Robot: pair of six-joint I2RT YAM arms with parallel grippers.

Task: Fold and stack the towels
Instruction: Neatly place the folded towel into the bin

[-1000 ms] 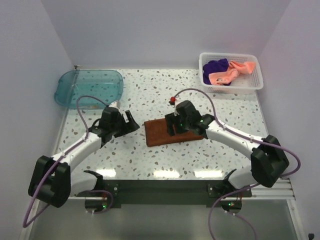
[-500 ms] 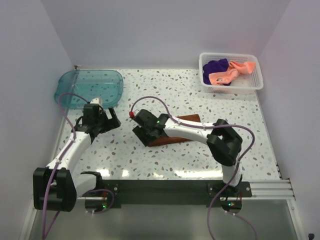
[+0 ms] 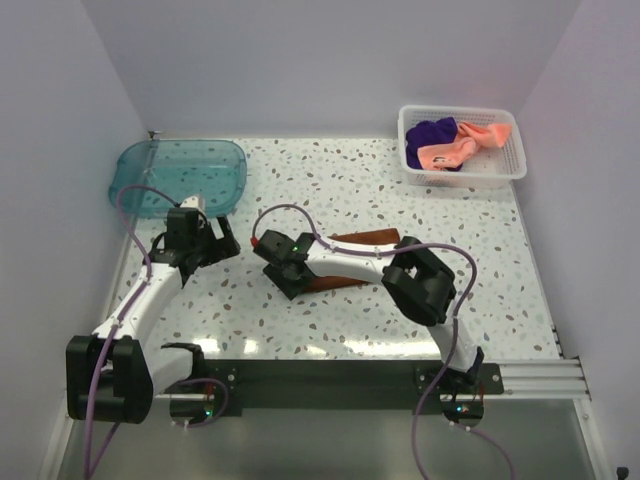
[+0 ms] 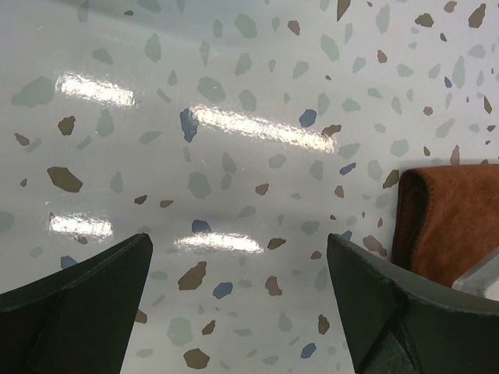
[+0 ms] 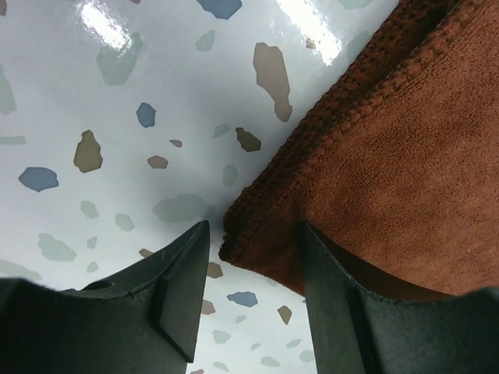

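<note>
Right gripper (image 5: 255, 227): swung left across the rust brown towel (image 5: 374, 156) to its left corner, jaws narrowing astride it, not yet pinching; a fold looks likely next. Left gripper (image 4: 238, 241): withdrawn, spread wide, empty over the worktop (image 3: 350, 180). Far: pink towel (image 3: 455, 150) and purple towel (image 3: 432, 133), unfolded in the white mesh basket (image 3: 510, 165).

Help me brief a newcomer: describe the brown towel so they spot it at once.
On the speckled table, look mid-table under the right arm: the brown towel lies flat there, one corner within the right claw. It alone is rust-coloured and out on the tabletop; the pink towel and purple towel sit bunched in the white basket.
</note>
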